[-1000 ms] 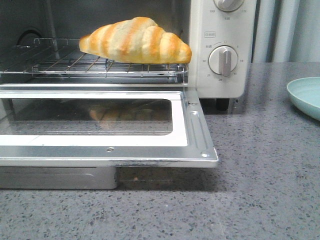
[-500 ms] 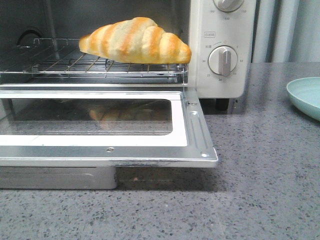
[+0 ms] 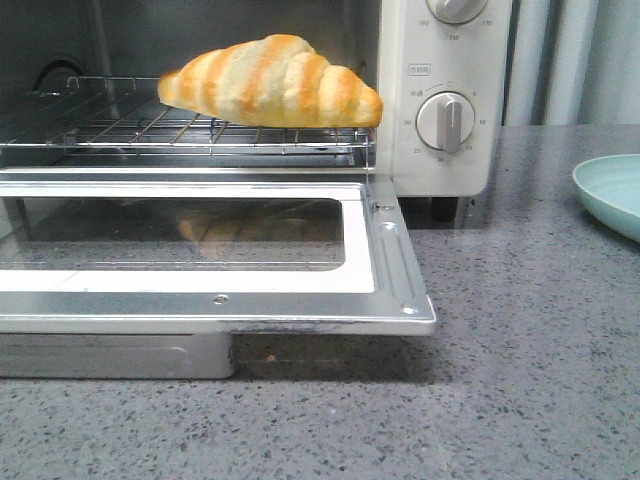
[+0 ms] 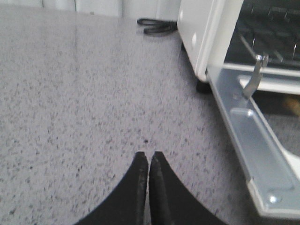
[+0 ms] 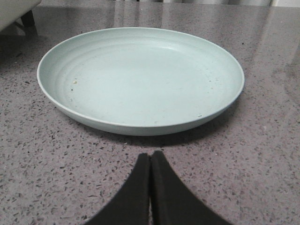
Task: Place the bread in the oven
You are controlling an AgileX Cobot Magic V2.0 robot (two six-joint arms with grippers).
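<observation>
The bread (image 3: 272,82), a glossy croissant-shaped roll with orange and cream stripes, lies on the steel wire rack (image 3: 150,130) of the cream-white oven (image 3: 440,100). The oven's glass door (image 3: 200,250) hangs open and flat; its edge also shows in the left wrist view (image 4: 253,140). My left gripper (image 4: 148,157) is shut and empty over the bare counter beside the oven's left side. My right gripper (image 5: 150,155) is shut and empty just in front of an empty pale green plate (image 5: 140,77). Neither gripper shows in the front view.
The pale green plate (image 3: 612,192) sits at the right edge of the grey speckled counter (image 3: 520,380). A black cable (image 4: 157,26) lies behind the oven's left side. The open door juts out over the counter. Two round dials (image 3: 446,120) face front.
</observation>
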